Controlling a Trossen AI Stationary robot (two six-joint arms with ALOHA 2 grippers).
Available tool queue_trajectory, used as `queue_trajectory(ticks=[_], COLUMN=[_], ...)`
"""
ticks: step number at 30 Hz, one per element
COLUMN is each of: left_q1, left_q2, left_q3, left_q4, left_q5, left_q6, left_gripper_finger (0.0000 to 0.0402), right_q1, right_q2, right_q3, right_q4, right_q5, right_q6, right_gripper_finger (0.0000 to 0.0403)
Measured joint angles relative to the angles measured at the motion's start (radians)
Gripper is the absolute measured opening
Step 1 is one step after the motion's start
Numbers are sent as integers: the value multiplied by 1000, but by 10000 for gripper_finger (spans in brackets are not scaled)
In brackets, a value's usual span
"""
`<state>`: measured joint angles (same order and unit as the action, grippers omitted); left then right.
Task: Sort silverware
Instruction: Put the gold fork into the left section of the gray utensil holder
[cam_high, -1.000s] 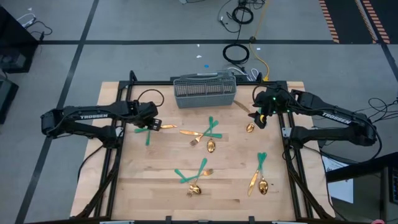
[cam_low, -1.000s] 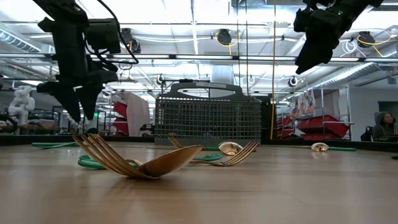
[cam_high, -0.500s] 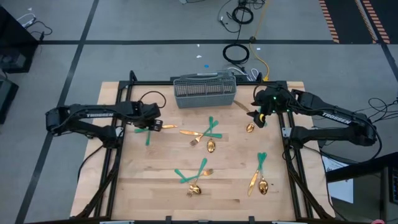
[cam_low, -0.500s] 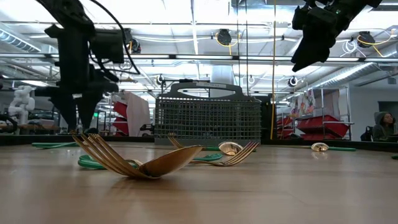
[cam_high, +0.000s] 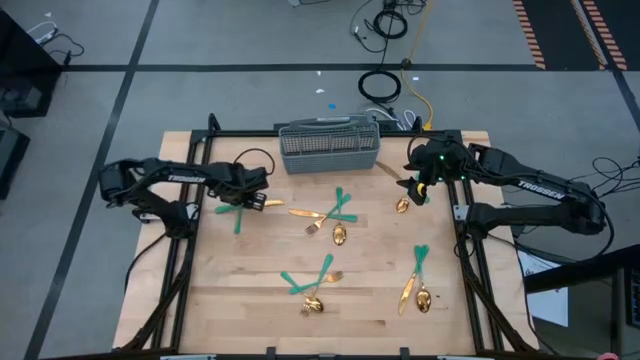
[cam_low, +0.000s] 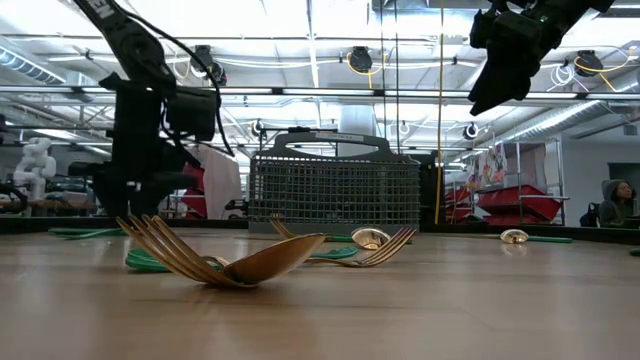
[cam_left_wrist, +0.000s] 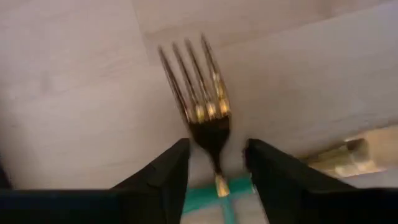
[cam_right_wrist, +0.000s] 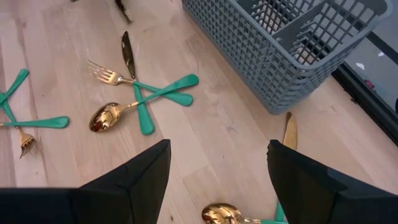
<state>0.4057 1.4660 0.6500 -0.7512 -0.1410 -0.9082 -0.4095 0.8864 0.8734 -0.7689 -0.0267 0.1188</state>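
The silverware lies scattered on the wooden table. My left gripper is open and low over the table's left part. Its fingers stand on either side of the neck of a gold fork whose teal handle crosses another teal handle. My right gripper is open and hangs high near the table's right edge, above a gold spoon. The grey mesh basket stands at the far edge.
Crossed teal-handled pieces lie at the table's middle, near the front and at the right front. A gold knife lies beside the basket. Bare wood lies between the groups. Black frame rails run along the table's edges.
My left gripper has come down toward the table and shifted a little to the right, over the fork's neck, with its arm swinging in behind it. The right arm and the silverware have kept still.
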Motion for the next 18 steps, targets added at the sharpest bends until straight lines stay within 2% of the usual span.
queue_trajectory(ticks=[3,8,15,18], left_q1=[19,32,18,11], left_q2=[22,31,-53,-116], left_q3=[0,1,23,56], left_q4=[27,38,23,34], left_q5=[27,36,26,-16], left_q6=[9,25,-22,-56], left_gripper_finger=[130,22,5,4], right_q1=[0,0,0,0], right_q2=[0,0,0,0], right_q3=[0,0,0,0], right_q4=[0,0,1,1], right_q5=[0,0,0,0], right_q6=[0,0,0,0], right_gripper_finger=[254,254,254,254])
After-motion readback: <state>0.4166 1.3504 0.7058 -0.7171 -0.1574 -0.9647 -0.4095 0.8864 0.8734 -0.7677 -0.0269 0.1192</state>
